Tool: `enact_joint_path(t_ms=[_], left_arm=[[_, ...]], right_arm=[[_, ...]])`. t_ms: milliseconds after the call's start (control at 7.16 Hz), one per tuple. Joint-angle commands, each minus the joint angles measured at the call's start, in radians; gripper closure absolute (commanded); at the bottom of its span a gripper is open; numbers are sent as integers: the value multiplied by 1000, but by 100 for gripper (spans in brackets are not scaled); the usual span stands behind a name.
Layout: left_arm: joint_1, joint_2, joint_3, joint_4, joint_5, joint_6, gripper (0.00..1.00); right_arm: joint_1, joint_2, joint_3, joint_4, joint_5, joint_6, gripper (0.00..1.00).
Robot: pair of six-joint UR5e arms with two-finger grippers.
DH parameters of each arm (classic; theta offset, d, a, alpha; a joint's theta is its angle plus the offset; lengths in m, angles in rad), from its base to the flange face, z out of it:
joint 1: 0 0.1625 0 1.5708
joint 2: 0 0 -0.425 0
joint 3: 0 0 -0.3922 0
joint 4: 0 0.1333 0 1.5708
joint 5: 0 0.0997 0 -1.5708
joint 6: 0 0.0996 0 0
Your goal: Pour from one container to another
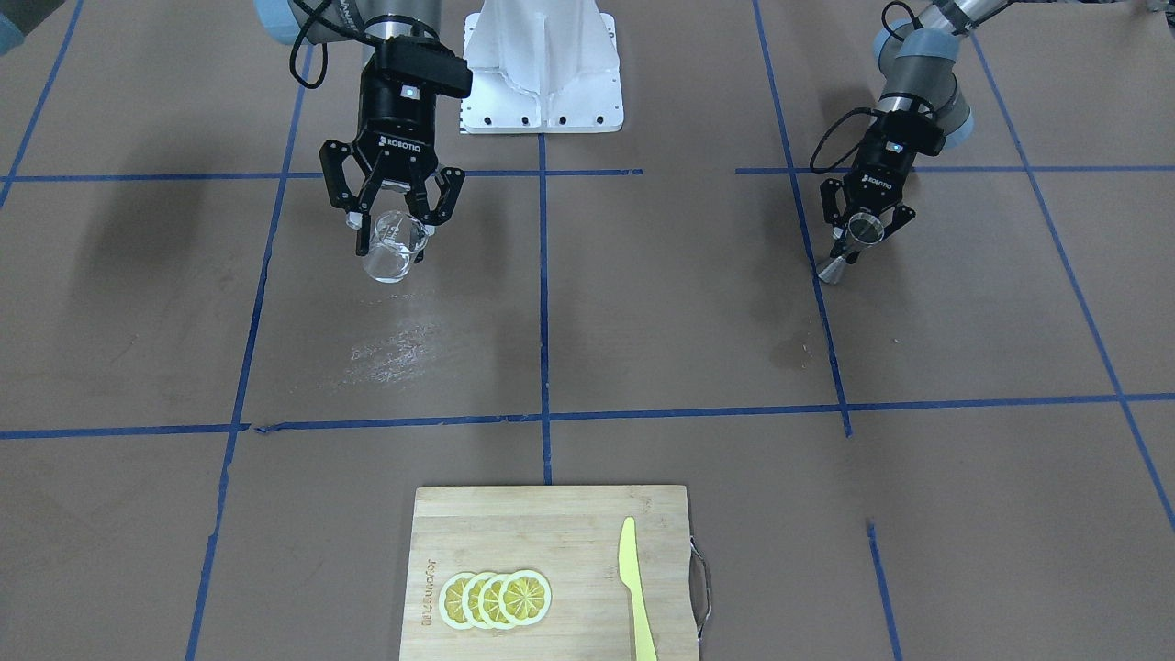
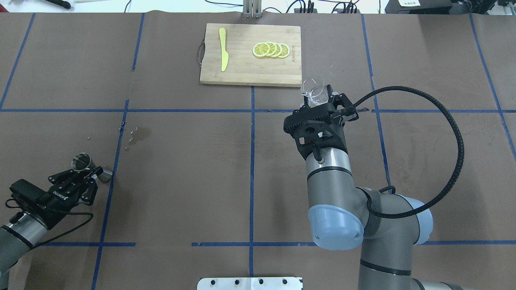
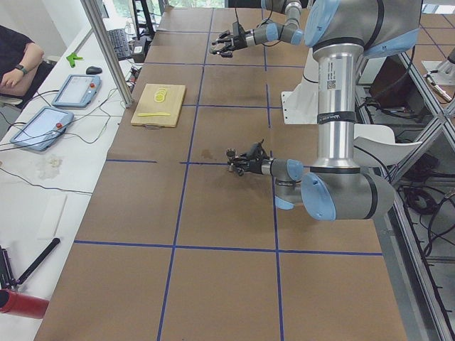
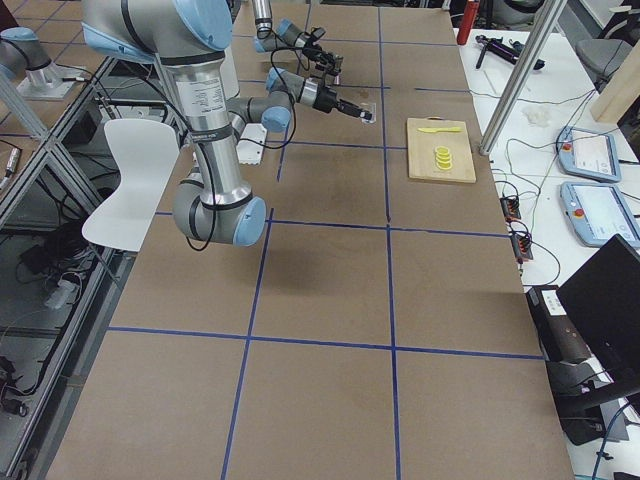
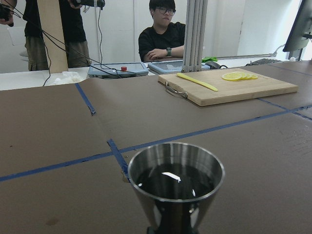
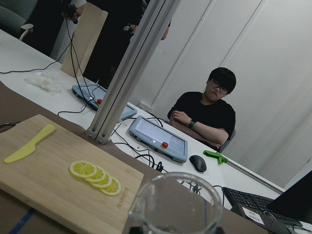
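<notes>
The clear glass cup (image 1: 393,248) hangs well above the table, with my right gripper (image 1: 395,220) shut on its upper part. From overhead the glass cup (image 2: 314,90) sticks out ahead of the right gripper (image 2: 322,103), just off the cutting board's near corner. Its rim (image 6: 175,202) fills the bottom of the right wrist view. The steel jigger (image 1: 852,244) is held tilted and low over the table in my left gripper (image 1: 867,229), far off to the other side. The jigger (image 5: 175,183) looks dark and glossy inside.
A bamboo cutting board (image 2: 242,72) carries lemon slices (image 2: 271,49) and a yellow knife (image 2: 223,54). Wet marks (image 1: 395,353) and a stain (image 2: 141,135) show on the brown paper. The white base plate (image 1: 543,83) sits between the arms. People sit and stand beyond the table's far edge.
</notes>
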Motion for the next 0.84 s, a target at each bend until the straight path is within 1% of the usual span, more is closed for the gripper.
enact_joint_path(t_ms=[0,698], left_arm=[[0,1,0,1,0,0,100],[0,0,9,1,-2,0,100]], right_arm=[[-1,0,-1,0,0,0,100],[-1,0,-3,0,0,0,100]])
